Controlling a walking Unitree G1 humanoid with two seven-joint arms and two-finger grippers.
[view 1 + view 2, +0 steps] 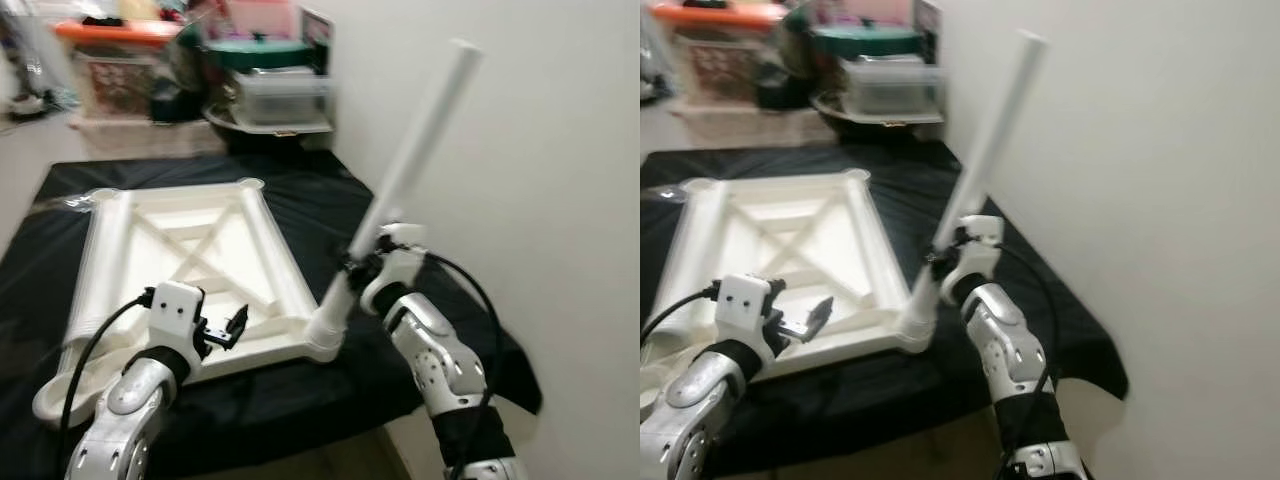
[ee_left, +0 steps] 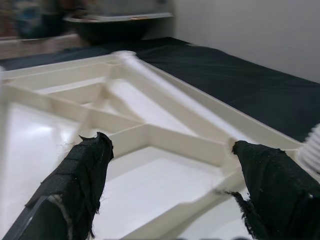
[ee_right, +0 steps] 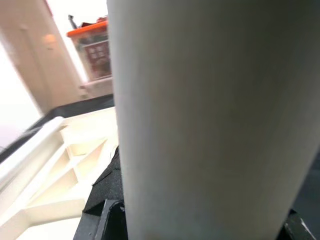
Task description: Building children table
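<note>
Black cloth lies under the tabletop [image 1: 300, 190]; right claw [image 1: 362, 262] clamps the light, stiff, slippery table leg [image 1: 410, 160] low; left claw [image 1: 222, 332] gapes wide.

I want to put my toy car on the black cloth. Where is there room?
Bare cloth lies between the tabletop and the wall, and in a strip behind the tabletop, before the bins. The near right corner is crowded: the right gripper holds the leg there, tilted toward the wall. The open left gripper hovers over the near edge.
</note>
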